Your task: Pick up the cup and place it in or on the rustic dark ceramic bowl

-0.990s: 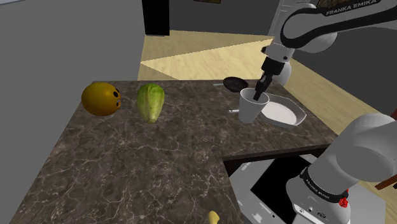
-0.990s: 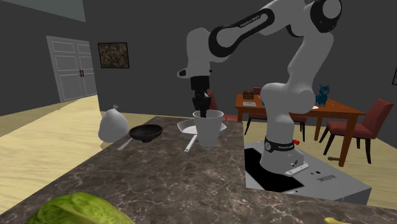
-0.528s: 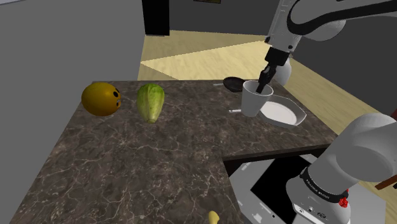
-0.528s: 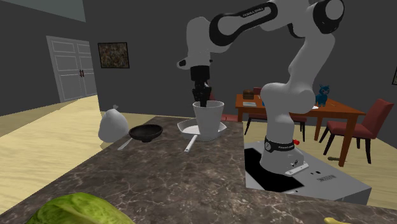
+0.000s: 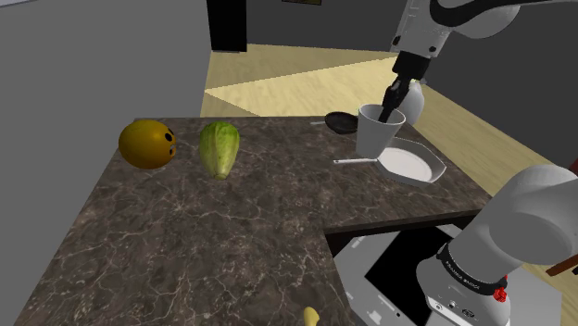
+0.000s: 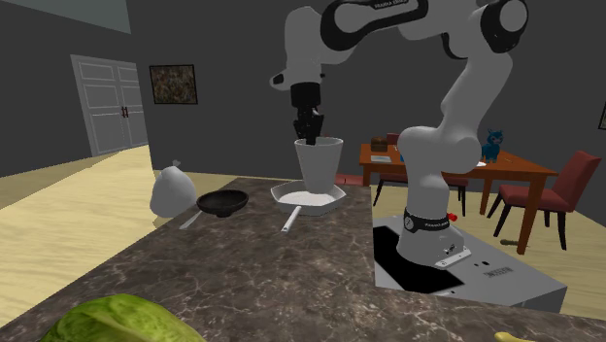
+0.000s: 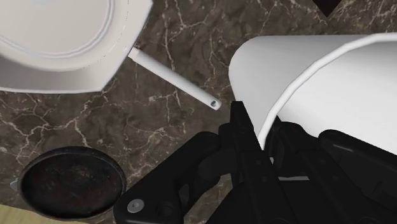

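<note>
My gripper (image 5: pixel 391 107) is shut on the rim of a white cup (image 5: pixel 377 131), one finger inside and one outside. The cup (image 6: pixel 319 167) hangs upright above the dark marble counter (image 5: pixel 222 222), beside a white dish (image 6: pixel 309 198). The dark bowl (image 5: pixel 341 121) sits on the counter just beyond the cup, toward the shoulder view's left. In the second exterior view the bowl (image 6: pixel 222 202) lies to the left of the cup. In the wrist view the fingers (image 7: pixel 244 130) clasp the cup's wall (image 7: pixel 331 83), with the bowl (image 7: pixel 70 181) off to one side below.
A white dish (image 5: pixel 412 164) with a thin white handle lies beside the cup. A white pear-shaped thing (image 6: pixel 171 190) stands beside the bowl. An orange ball (image 5: pixel 147 144) and a lettuce (image 5: pixel 219 148) sit farther left on the counter. My stand (image 5: pixel 417 278) is at lower right.
The gripper has risen with the cup in its grasp. The cup left the counter and shifted slightly toward the back of the counter. The bowl and dish stayed put.
</note>
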